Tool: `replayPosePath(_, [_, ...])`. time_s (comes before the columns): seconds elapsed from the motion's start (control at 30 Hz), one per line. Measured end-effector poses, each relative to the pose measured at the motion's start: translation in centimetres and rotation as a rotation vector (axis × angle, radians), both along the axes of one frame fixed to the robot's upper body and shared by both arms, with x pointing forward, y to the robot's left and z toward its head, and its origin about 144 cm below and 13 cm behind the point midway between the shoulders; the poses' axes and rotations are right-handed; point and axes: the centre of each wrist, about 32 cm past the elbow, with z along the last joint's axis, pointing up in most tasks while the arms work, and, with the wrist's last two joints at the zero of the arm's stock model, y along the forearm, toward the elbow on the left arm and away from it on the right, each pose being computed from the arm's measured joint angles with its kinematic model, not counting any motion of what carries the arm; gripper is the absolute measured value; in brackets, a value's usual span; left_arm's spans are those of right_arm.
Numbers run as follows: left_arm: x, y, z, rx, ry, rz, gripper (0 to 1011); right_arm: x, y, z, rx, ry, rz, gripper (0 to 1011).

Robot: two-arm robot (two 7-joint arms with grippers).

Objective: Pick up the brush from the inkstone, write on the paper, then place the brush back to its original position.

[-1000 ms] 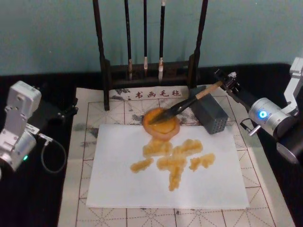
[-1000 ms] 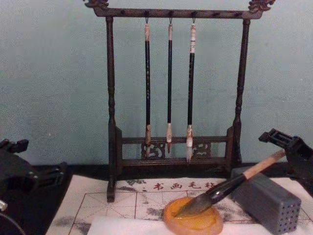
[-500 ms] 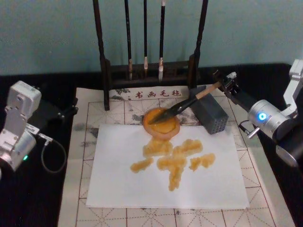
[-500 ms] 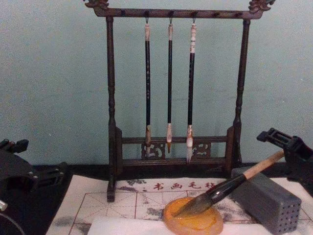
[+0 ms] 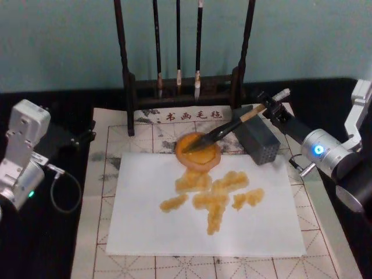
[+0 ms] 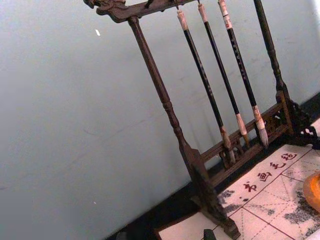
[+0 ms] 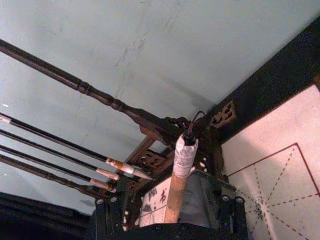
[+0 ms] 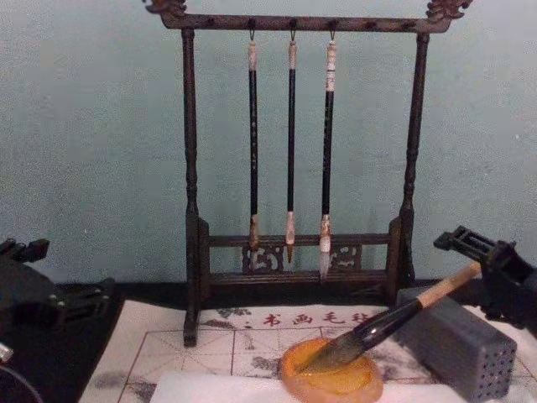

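Right gripper (image 5: 268, 108) sits at about 2 o'clock from the paper (image 5: 145, 226), reaching in low over the far right of the table. Jaws are apart, one either side of the top of the brush (image 5: 224, 131) handle. In the right wrist view the white end cap (image 7: 185, 150) and tan shaft run up between the two fingers with a gap on each side, so they are not clamped on it.

Brush lies tilted. Its handle points toward 2 o'clock and leans on the top edge of the grey block (image 5: 260, 144). Its dark bristles point down toward 8 o'clock and rest in the inkstone (image 5: 200, 167). Inkstone is at 12 o'clock of the paper, overlapping the paper's far edge, with the grey block just beside it at 3 o'clock.

Paper is white and flat on the grid mat (image 5: 104, 174), with amber blotches (image 5: 212, 195) around its middle. Past the inkstone at 12 o'clock stands the dark wooden rack (image 5: 129, 87), with three thin brushes (image 5: 178, 46) hanging straight down, tips clear of the lower rail.

Left gripper (image 5: 78, 138) is parked at roughly 10 o'clock, off the mat on the black table (image 5: 35, 244), well apart from the brush and inkstone. It is open and empty.
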Motion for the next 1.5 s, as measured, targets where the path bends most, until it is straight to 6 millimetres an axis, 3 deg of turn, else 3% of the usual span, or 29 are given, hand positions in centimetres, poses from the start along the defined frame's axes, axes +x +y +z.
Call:
replayPosePath(0.57, [0.00,0.00,0.00,0.000,0.000,0.000,1001,-0.01,0.01,0.01,-0.006,-0.003,-0.007,980])
replayPosePath(1.1, [0.00,0.00,0.00,0.000,0.000,0.000,1001,0.03,0.00,0.01,-0.004,-0.004,-0.006,550])
replayPosePath(1.43, [0.00,0.00,0.00,0.000,0.000,0.000,1001,0.02,0.00,0.01,-0.004,-0.003,-0.006,197])
replayPosePath(1.5, [0.00,0.00,0.00,0.000,0.000,0.000,1001,0.03,0.00,0.01,-0.004,-0.004,-0.006,182])
